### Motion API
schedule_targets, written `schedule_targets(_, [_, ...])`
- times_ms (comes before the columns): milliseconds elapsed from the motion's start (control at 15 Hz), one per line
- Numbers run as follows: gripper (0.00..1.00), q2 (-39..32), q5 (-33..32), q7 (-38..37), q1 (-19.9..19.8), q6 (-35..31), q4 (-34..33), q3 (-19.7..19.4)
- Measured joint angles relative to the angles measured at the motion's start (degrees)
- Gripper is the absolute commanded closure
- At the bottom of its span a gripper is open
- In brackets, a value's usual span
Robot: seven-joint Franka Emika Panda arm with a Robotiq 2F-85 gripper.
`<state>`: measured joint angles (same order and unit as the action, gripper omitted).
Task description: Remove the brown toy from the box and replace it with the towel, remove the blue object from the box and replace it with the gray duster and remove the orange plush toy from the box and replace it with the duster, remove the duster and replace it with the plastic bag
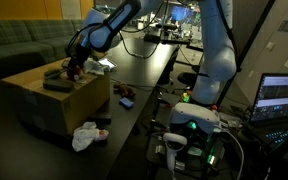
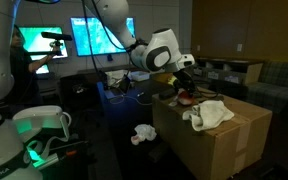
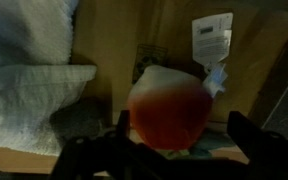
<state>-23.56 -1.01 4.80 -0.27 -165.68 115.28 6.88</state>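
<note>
An orange plush toy (image 3: 169, 108) with a white tag (image 3: 212, 40) lies on the cardboard box (image 3: 114, 40) and sits between my gripper's fingers (image 3: 181, 135). The fingers are spread wide; the right one stands clear of the toy. A white towel (image 3: 29, 70) lies to the toy's left. In both exterior views my gripper (image 1: 74, 68) (image 2: 187, 84) is down at the top of the box (image 1: 44, 100) (image 2: 224, 145). The towel (image 2: 212, 112) lies on the box near the toy (image 2: 189, 97). The brown toy and blue object lie on the dark table; the duster cannot be made out.
A crumpled white thing (image 1: 86, 135) (image 2: 144, 133) lies on the dark table beside the box. A small red object (image 1: 125, 101) is on the dark table. Monitors (image 2: 94, 35) and a laptop (image 1: 282, 98) stand around. A sofa (image 1: 24, 45) is behind the box.
</note>
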Motion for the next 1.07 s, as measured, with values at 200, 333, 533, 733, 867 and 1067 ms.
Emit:
schedule_targets(200, [0.0, -0.65, -0.27, 0.26, 0.27, -4.31, 1.23, -0.11])
schedule_targets(333, [0.0, -1.22, -0.55, 0.51, 0.29, -6.63, 1.58, -0.29])
schedule_targets(533, [0.19, -2.39, -0.58, 0.85, 0.29, -8.23, 1.58, -0.43])
schedule_targets(733, [0.42, -3.45, -0.58, 1.22, 0.28, -8.69, 1.56, -0.42])
schedule_targets(867, [0.58, -3.72, -0.58, 1.56, 0.11, -8.68, 1.56, -0.29])
schedule_targets(1067, [0.79, -3.59, -0.57, 2.37, -0.94, -8.43, 1.56, 0.72])
